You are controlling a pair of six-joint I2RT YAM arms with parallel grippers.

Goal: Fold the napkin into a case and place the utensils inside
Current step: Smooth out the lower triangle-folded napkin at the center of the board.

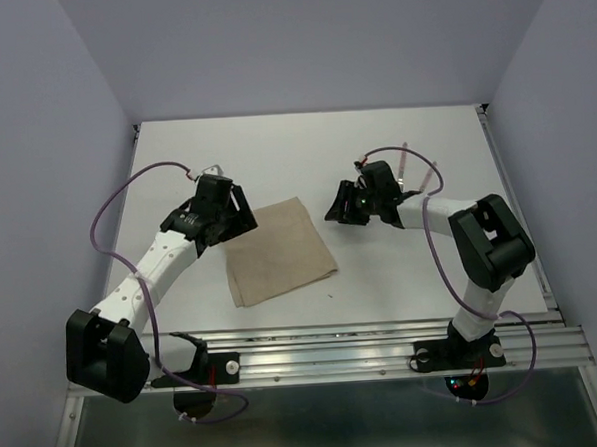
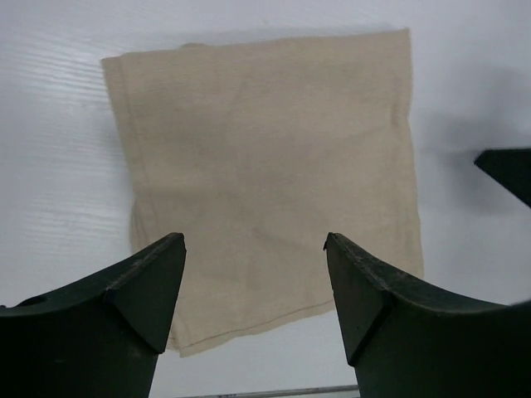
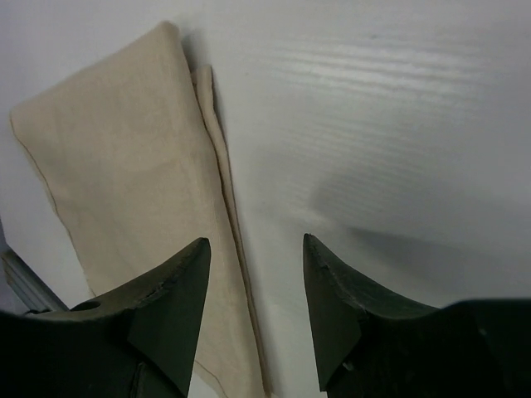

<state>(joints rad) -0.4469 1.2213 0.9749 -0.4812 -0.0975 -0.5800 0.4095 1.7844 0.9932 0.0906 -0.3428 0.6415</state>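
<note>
The tan napkin (image 1: 280,250) lies flat on the white table, folded to a rough square with layered edges. It also shows in the left wrist view (image 2: 274,157) and the right wrist view (image 3: 124,182). My left gripper (image 1: 246,218) is open and empty high above the napkin's left far edge (image 2: 255,249). My right gripper (image 1: 336,211) is open and empty a little right of the napkin's far right corner (image 3: 257,249), beside its layered edge. Two pinkish-red utensil handles (image 1: 404,160) (image 1: 432,179) lie behind the right arm; their metal ends are mostly hidden.
The metal rail (image 1: 385,344) runs along the table's near edge. White walls enclose the table at the back and both sides. The tip of the right gripper (image 2: 508,170) shows at the right edge of the left wrist view.
</note>
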